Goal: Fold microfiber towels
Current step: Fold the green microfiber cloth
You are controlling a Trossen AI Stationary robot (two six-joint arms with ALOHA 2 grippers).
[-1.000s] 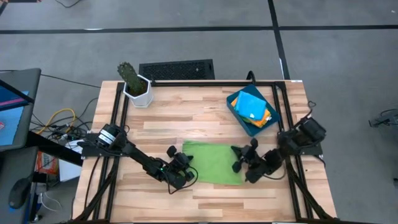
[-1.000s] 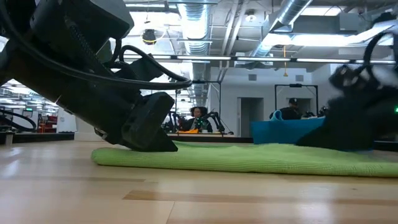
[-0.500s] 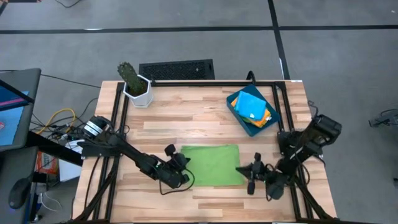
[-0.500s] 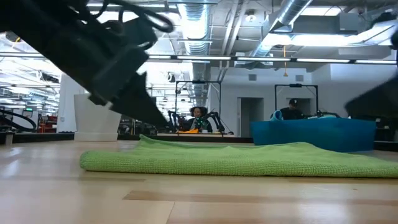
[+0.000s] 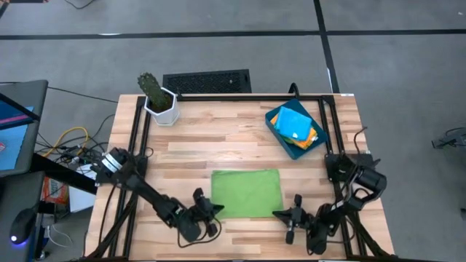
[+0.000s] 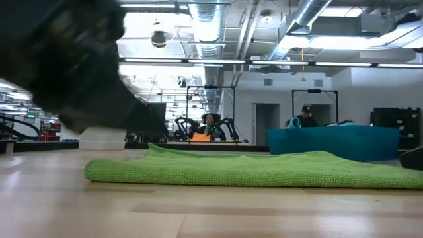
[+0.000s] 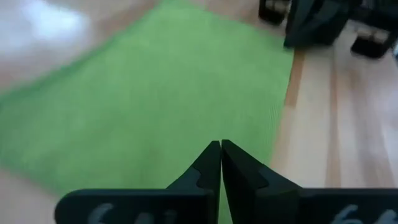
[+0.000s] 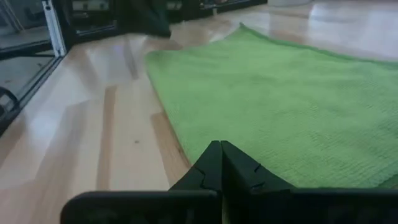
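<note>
- Left gripper (image 5: 206, 213) is moving, slightly raised, over the near-left corner of the lime green towel (image 5: 246, 193); its fingers (image 7: 205, 167) are pressed together with nothing between them.
- Right gripper (image 5: 284, 215) is sitting just over the near-right corner of the same towel, fingers (image 8: 211, 163) likewise closed and empty; no cloth is being pinched in either wrist view.
- Neither gripper is touching the towel as far as the high view shows; both have their fingertips over it, by its near corners.
- The lime green towel is lying on the wooden table (image 5: 189, 142) between the two grippers as a tidy rectangle. In the low view (image 6: 251, 168) it is showing some thickness and a rounded left edge, which reads as at least one fold already laid in; layer count cannot be told.
- Judgement: this towel is looking partly folded, possibly needing another fold or a transfer.
- The dark-blue tray (image 5: 277, 130) is standing at the far right of the table, well apart from the green towel, holding a bright blue towel (image 5: 295, 122) on top with orange (image 5: 309, 136) showing beneath; yellow is peeking at an edge, uncertain.
- Whether the tray's cloths are finished or waiting cannot be told.
- A potted cactus (image 5: 156, 96) is standing at the far-left corner, uninvolved.
</note>
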